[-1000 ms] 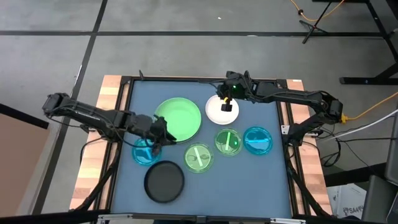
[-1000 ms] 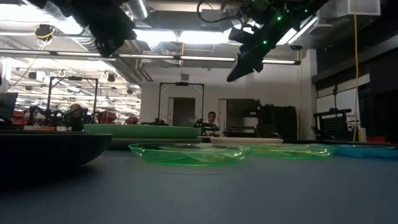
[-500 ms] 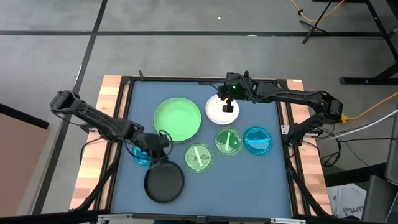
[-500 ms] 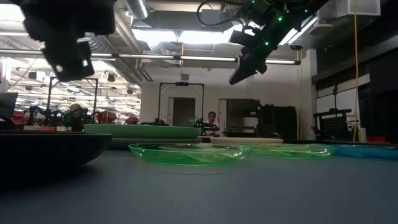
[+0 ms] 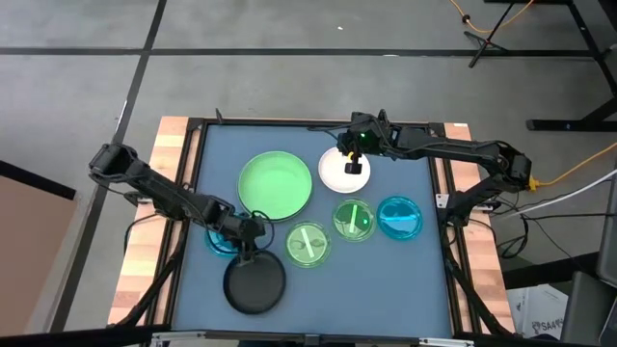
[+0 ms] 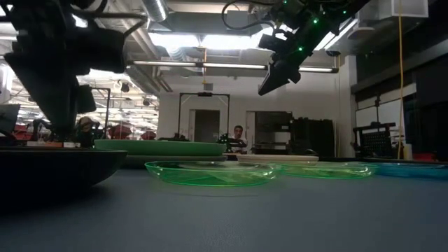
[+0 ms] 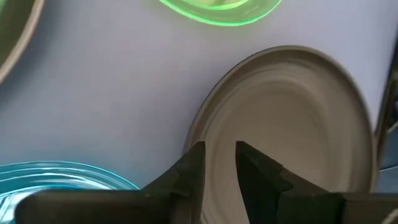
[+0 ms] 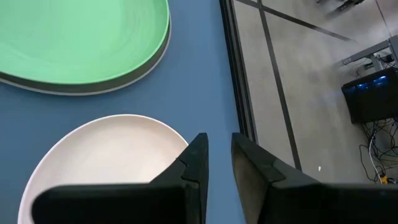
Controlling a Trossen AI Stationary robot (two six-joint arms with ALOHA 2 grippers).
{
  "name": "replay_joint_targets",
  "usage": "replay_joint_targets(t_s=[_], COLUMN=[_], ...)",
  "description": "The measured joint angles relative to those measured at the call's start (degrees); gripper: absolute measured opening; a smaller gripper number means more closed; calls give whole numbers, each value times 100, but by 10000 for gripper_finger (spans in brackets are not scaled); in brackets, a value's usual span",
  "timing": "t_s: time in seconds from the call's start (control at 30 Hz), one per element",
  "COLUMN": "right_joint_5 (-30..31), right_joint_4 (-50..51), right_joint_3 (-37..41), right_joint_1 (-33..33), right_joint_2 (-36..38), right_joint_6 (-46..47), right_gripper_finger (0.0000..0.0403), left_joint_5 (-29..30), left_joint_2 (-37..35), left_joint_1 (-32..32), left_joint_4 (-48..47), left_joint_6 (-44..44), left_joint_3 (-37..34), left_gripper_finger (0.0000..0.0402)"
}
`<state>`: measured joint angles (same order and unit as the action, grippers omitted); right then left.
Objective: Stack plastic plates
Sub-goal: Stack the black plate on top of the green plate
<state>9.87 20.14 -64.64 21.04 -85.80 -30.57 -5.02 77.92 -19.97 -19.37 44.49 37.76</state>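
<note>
Black plate near front edge, my left gripper right over its rim, fingers a narrow slit apart, holding nothing I can see. Right gripper above white plate, narrow gap too, empty. One stack begun, I judge: green plate on grey. Singles left: black, white, two small green, two small blue. Eight total.

Grey concrete floor surrounds the table; ceiling lights glow overhead.
</note>
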Motion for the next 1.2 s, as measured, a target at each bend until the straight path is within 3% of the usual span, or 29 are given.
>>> replay_joint_targets(t_s=[0.47, 1.2], right_joint_5=[0, 0], right_joint_4=[26, 92], right_joint_3=[0, 0], right_joint_1=[0, 0], right_joint_2=[-2, -2], right_joint_6=[0, 0], right_gripper_finger=[60, 60], left_joint_5=[553, 555], left_joint_2=[84, 84], left_joint_1=[2, 2], left_joint_4=[-42, -225], left_joint_6=[-2, -7], left_joint_3=[-2, -7], left_gripper_finger=[82, 82])
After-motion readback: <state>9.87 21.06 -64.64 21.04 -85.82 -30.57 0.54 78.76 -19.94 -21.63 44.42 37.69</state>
